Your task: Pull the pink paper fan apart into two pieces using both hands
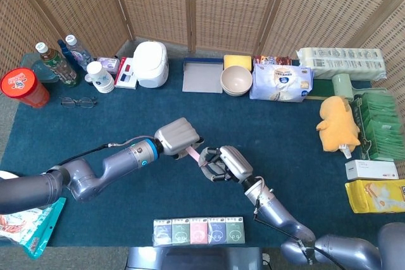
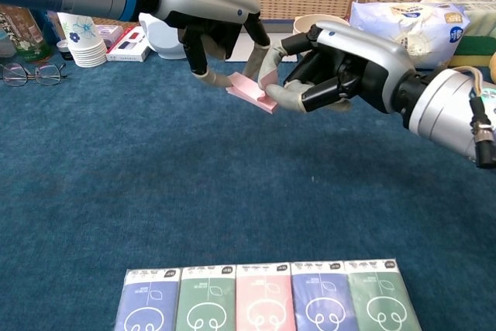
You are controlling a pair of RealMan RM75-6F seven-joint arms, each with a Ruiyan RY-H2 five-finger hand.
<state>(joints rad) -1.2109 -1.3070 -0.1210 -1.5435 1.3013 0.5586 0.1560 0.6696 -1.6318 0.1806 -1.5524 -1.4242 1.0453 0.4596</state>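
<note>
Left hand point(image 2: 205, 17) and right hand point(image 2: 333, 67) both pinch the folded pink paper fan point(image 2: 252, 92) above mid-table, fan mostly hidden by fingers, tissue packs point(image 2: 263, 300) in front, bowl point(image 1: 236, 80) and glasses point(image 1: 78, 101) well behind.

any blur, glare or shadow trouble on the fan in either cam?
Head view: sharp, even light, but the pink fan is mostly hidden between the left hand and right hand. Chest view: fan clear, no glare, slightly soft edges; faint soft shadows on the blue cloth.
</note>
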